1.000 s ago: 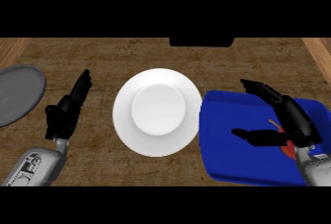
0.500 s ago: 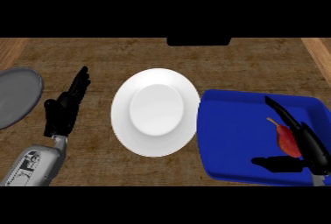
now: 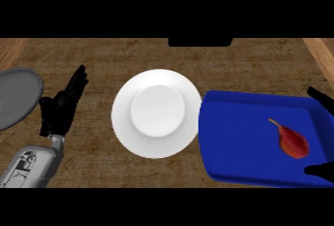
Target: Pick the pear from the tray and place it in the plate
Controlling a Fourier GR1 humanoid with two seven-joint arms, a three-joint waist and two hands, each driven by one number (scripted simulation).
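A red pear (image 3: 291, 140) with a thin stem lies in the right half of the blue tray (image 3: 243, 145). The white plate (image 3: 156, 113) sits just left of the tray, with nothing on it. My right hand (image 3: 321, 102) shows only at the picture's right edge: fingertips at the tray's far right corner and the thumb (image 3: 321, 171) at its near right corner, spread on either side of the pear without touching it. My left hand (image 3: 61, 106) rests open, fingers up, left of the plate.
A grey round dish (image 3: 14, 97) lies at the left edge, just left of my left hand. A dark object (image 3: 199, 42) sits at the counter's far edge. A lighter wooden strip (image 3: 321, 50) runs along the counter's right side.
My right hand has slid right across the tray, uncovering the pear, and is now mostly out of the picture. The left hand has stayed put.
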